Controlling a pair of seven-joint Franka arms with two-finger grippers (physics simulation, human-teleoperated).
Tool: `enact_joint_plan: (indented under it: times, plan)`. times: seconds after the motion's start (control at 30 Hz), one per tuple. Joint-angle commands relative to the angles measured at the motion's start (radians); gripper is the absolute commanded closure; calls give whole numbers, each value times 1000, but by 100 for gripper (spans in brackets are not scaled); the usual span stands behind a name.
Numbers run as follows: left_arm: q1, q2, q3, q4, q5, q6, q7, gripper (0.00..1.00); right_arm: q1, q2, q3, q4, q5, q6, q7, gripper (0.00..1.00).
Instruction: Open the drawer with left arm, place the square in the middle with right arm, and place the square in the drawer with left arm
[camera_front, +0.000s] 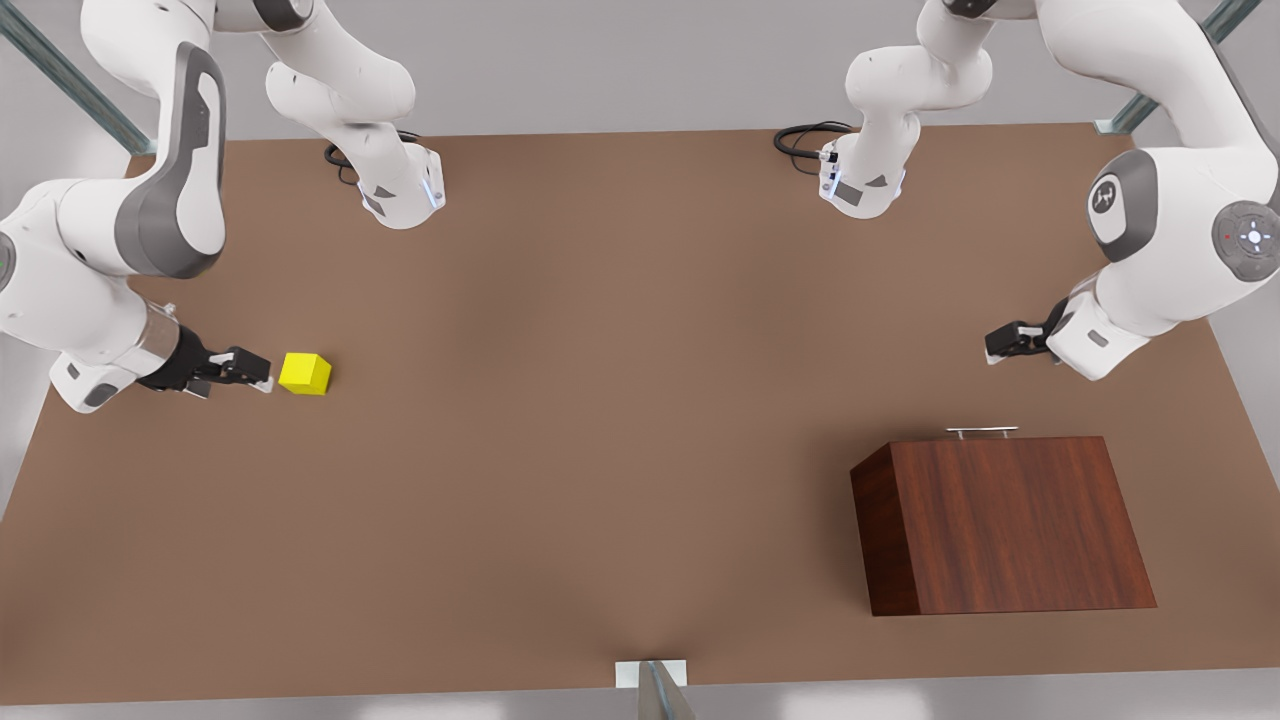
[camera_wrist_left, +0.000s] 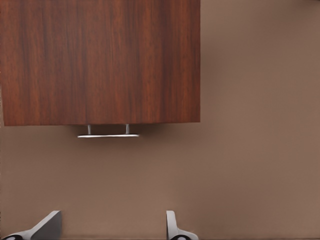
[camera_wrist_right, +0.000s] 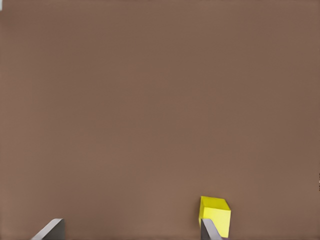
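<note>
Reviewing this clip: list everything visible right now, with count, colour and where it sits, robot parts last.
cabinet: one, dark reddish-brown wood, on the table at the front view's right, drawer closed.
handle: one, silver bar, on the cabinet face turned toward the left gripper.
square: one, bright yellow cube, on the table at the front view's left, just beyond the right gripper's fingertips.
table: one, matte brown, under everything.
cables: two, black, coiled by the arm bases.
left gripper: one, black, open, above the table short of the handle.
right gripper: one, black, open, beside the square.
</note>
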Motion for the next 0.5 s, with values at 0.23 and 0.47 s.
enact_joint_plan:
  times: [0.23, 0.47]
  plan:
    - [0, -126, 14, -544, 8, 505, -1098, 0, -5, 1, 0, 1, 0, -2, 0, 0]
    - [3, -163, 55, -753, 11, 855, -1294, 0, -5, 2, 0, 1, 0, 1, 0, 0]
